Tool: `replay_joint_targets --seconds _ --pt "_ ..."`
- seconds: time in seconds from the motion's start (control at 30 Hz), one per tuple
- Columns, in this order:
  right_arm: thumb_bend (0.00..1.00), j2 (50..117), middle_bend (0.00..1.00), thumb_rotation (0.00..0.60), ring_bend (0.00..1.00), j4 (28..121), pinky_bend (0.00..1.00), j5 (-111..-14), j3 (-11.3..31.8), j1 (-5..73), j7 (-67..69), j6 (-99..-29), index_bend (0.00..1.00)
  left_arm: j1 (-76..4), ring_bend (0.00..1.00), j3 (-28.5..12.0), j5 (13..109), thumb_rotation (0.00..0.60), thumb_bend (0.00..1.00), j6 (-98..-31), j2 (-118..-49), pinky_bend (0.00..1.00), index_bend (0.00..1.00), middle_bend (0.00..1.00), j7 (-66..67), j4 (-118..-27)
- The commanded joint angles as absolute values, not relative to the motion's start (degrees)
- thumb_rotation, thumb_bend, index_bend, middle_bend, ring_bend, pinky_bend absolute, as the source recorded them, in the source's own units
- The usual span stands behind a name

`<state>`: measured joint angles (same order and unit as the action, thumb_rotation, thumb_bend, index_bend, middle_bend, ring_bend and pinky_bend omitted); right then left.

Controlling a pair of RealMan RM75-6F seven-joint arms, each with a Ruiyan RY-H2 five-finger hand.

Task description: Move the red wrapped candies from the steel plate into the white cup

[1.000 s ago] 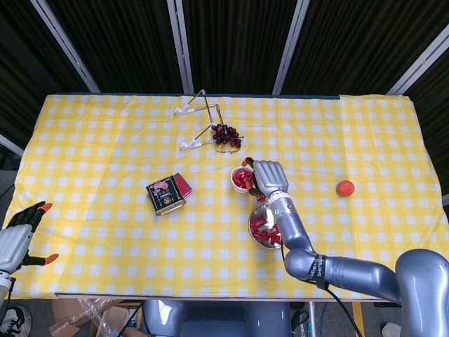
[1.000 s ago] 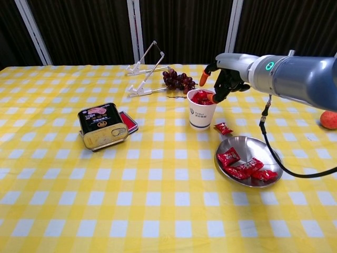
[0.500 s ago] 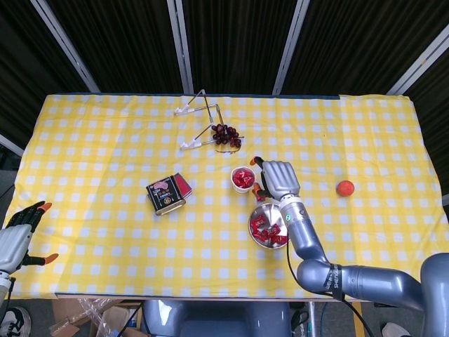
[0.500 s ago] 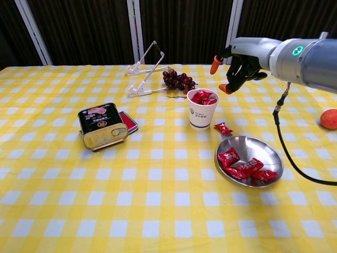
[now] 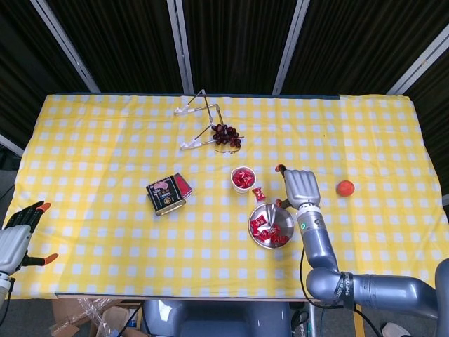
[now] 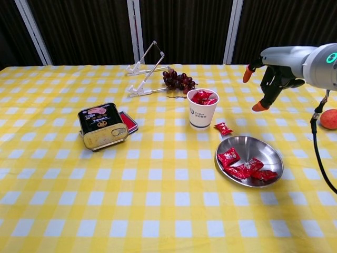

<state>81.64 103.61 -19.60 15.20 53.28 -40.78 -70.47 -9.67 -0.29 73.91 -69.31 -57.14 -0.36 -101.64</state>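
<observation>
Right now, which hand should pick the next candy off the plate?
The right hand: it hovers empty just beside the plate, where candies remain. The left hand sits at the table's far edge, away from plate and cup.

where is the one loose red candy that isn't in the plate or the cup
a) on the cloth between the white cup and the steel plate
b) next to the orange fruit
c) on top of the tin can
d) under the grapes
a) The loose red candy lies on the checked cloth, just below and to the right of the white cup and just above the rim of the steel plate, touching neither.
</observation>
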Motion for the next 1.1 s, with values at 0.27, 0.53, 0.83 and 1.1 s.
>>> replay_joint_targets --seconds 0.27,0.53,0.83,1.1 --pt "0.26 88.74 0.77 0.600 0.92 96.39 0.95 -18.13 15.86 56.20 -42.23 -68.47 0.25 -9.77 0.00 -0.33 73.61 0.600 0.09 -68.80 -56.93 0.00 0.00 0.00 -0.89 -101.64" --pt "0.26 93.24 0.77 0.600 0.92 89.73 0.95 -16.04 16.91 57.49 -42.40 -66.27 0.31 -10.00 0.00 -0.35 73.36 0.600 0.09 -68.13 -56.70 0.00 0.00 0.00 -1.20 -101.75" --pt "0.26 96.57 0.77 0.600 0.92 83.57 0.95 -14.53 17.61 57.69 -41.79 -63.29 0.35 -10.29 0.00 -0.31 73.20 0.600 0.09 -67.34 -56.41 0.00 0.00 0.00 -1.58 -101.79" --pt "0.26 98.51 0.77 0.600 0.92 80.83 0.95 -14.59 18.51 58.04 -41.25 -61.71 0.37 -10.49 0.00 -0.21 73.32 0.600 0.09 -66.92 -56.28 0.00 0.00 0.00 -1.60 -101.81"
